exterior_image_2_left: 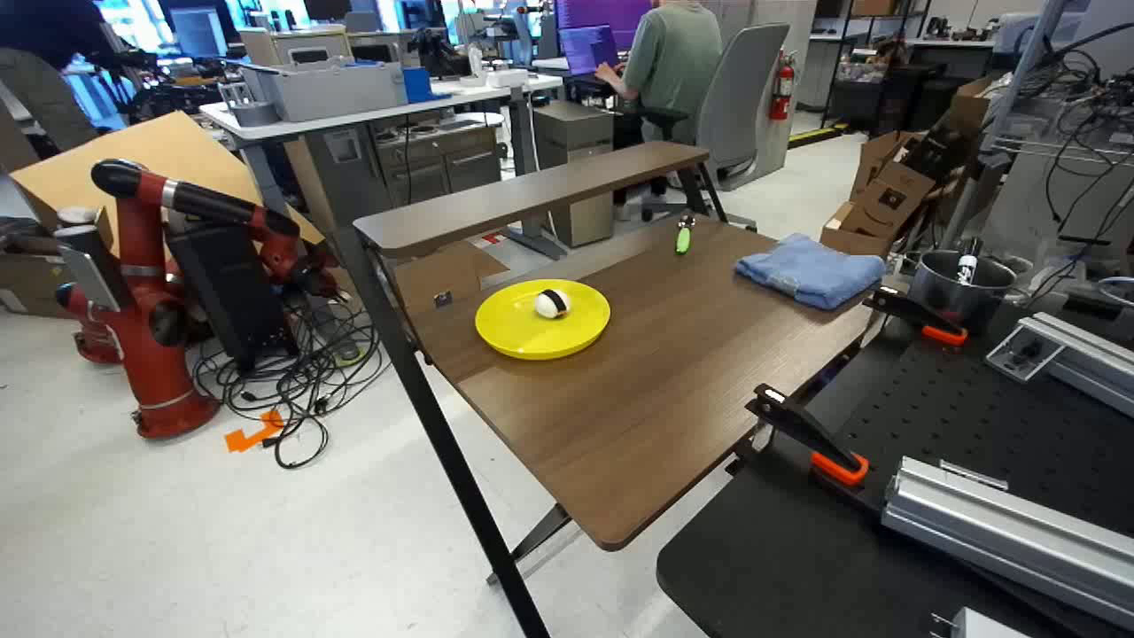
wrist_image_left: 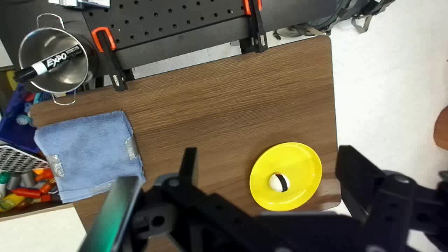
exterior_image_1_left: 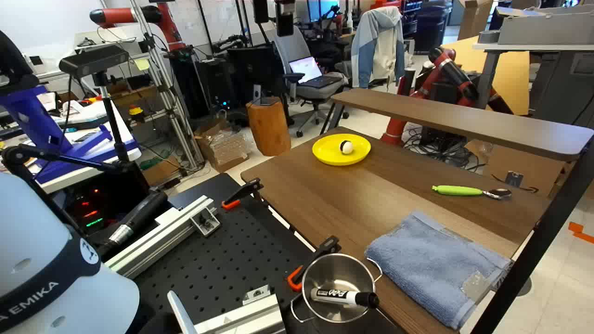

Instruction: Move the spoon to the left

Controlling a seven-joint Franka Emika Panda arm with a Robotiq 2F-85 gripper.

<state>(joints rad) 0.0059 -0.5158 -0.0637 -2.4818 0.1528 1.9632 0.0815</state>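
Up above the desk, the pincer hangs pointing down, jaws super wide, gripping nothing. Wrist cam's got the yellow plate between them; green-handled spoon lies on the desk, well below the pincer.

Blur softens the gripper in the wrist view, where the lower edge cuts it off and it hides part of the tabletop. There, an orange speck on the ball is too small to identify. In an exterior view the spoon shows tiny and foreshortened (its bowl little more than a glint), the wall of the pot hides the lower end of the marker, and the upper edge crops the head of a person. In an exterior view the left edge slices through the robot arm, lettering and all.
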